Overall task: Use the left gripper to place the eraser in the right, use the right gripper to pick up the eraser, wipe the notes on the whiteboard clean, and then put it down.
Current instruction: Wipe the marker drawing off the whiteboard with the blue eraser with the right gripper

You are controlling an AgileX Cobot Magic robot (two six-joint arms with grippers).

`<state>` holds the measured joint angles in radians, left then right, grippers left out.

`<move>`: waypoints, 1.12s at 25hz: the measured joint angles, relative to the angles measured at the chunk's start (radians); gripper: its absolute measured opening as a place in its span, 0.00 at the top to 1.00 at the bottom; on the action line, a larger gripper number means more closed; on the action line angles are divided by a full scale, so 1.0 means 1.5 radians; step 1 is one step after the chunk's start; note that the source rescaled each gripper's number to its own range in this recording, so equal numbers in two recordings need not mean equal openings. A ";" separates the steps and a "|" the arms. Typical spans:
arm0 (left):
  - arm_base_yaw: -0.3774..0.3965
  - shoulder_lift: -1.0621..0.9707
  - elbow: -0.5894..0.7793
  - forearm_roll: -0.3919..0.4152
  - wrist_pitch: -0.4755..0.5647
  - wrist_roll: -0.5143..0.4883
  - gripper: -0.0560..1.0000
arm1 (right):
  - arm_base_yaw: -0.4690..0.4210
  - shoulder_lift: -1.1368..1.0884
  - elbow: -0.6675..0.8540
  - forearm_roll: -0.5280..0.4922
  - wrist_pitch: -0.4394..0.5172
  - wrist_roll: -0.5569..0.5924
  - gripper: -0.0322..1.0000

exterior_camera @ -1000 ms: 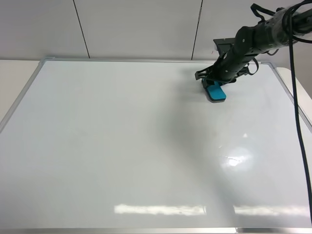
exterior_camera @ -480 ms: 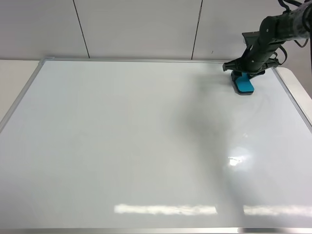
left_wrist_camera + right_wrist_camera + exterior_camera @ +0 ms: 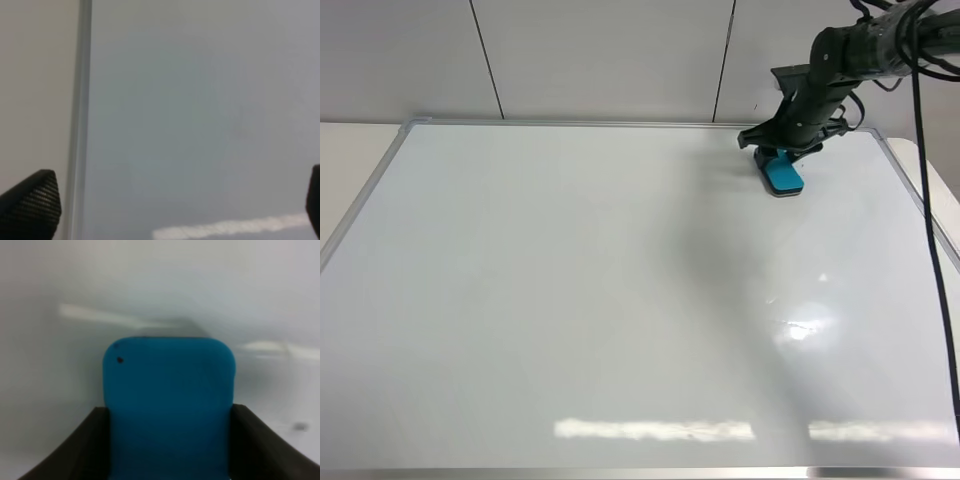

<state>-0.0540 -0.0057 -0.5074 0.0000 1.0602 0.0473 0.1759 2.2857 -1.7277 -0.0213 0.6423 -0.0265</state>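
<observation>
The whiteboard (image 3: 570,300) is glossy white with a thin silver frame and fills most of the exterior view. A small dark mark shows on it. My right gripper (image 3: 775,158) is at the board's far right, shut on the turquoise eraser (image 3: 783,176), which lies against the board. In the right wrist view the eraser (image 3: 169,405) sits between the two black fingers (image 3: 80,450). My left gripper (image 3: 170,210) is out of the exterior view; its wrist view shows two wide-apart black fingertips (image 3: 30,200) over the board's left frame edge (image 3: 80,100), with nothing between them.
A grey panelled wall (image 3: 600,60) stands behind the board. The board's silver frame (image 3: 910,190) runs close behind the eraser. A pale tabletop (image 3: 350,160) shows beyond the left frame. Black cables (image 3: 930,260) hang on the right.
My right gripper has swept the eraser along the far edge: from the middle right out to the right corner, then back left a short way. The left gripper has not appeared in the exterior view.
</observation>
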 joint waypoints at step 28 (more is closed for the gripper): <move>0.000 0.000 0.000 0.000 -0.001 0.000 0.00 | -0.183 -0.011 -0.003 0.125 0.090 -0.096 0.95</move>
<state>-0.0540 -0.0057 -0.5074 0.0000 1.0592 0.0473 -0.0992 2.2700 -1.7324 0.1656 0.7767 -0.1701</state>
